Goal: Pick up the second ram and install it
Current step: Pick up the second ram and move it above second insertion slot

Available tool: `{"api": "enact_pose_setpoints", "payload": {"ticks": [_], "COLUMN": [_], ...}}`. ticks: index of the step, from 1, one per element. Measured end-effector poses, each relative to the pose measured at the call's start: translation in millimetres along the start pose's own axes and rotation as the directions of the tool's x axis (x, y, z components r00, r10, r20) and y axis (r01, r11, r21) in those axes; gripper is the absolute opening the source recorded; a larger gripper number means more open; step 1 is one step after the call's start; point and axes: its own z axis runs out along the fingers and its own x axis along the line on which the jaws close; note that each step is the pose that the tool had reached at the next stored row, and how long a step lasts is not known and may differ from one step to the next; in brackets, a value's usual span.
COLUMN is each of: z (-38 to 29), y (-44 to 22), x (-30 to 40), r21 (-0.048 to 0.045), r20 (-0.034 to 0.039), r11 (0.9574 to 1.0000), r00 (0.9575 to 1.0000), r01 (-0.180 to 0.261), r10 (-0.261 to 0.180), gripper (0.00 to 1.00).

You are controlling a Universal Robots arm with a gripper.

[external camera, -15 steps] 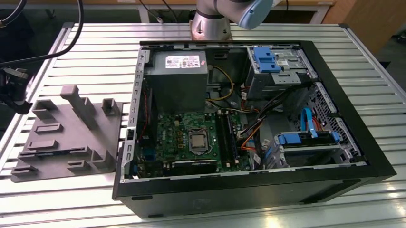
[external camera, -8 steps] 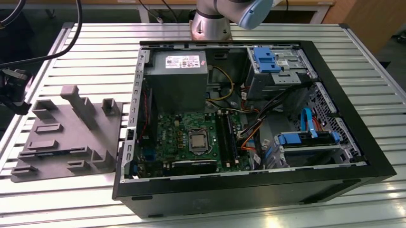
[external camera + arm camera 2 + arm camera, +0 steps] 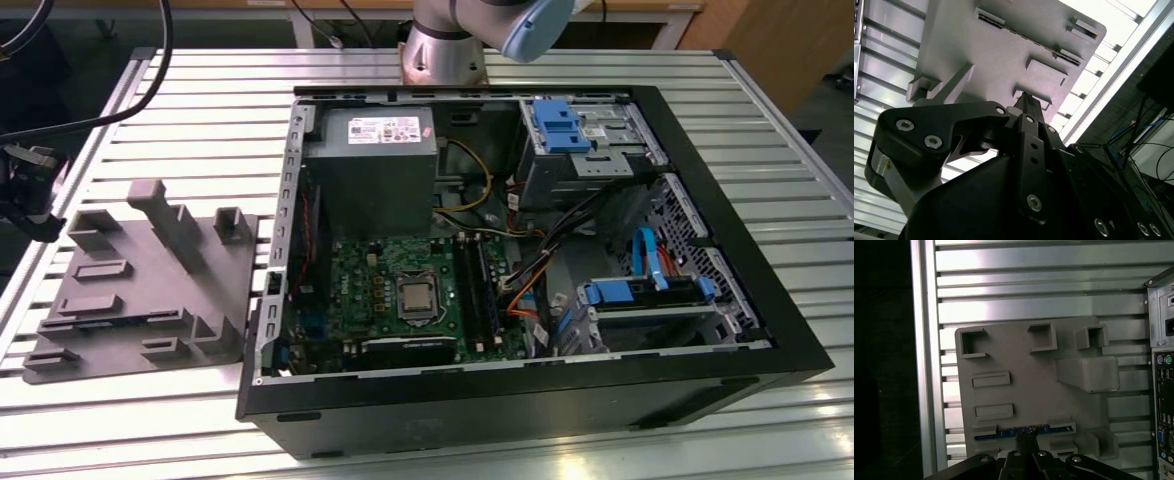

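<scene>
— Where do your fingers [image 3: 1026, 439] stand?
— Pressed together and pinching nothing, poised over the grey fixture tray [image 3: 1004, 355].
— And the second ram [image 3: 1024, 429]?
— You find it seated in a long slot along one edge of that tray, ungripped. The tray lies on the slatted metal counter [image 3: 1029, 280]. In the exterior view it sits at the left of the open computer case [image 3: 747, 330], whose green motherboard [image 3: 387, 270] lies exposed.

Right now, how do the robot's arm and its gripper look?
The arm is a silver-grey cylinder with a light blue joint cap. In the second wrist view, the gripper is matte black, made of angular link plates with round silver screw heads.
</scene>
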Motion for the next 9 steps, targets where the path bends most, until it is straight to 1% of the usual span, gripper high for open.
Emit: {"api": "enact_pose_setpoints", "payload": {"ticks": [9], "z": [0.0], "y": [0.0], "x": [0.1], "r21": [0.0], "r20": [0.0], "r11": [1.0], "r00": [1.0], "r01": [0.0], "r10": [0.0], "gripper": [0.11]}}
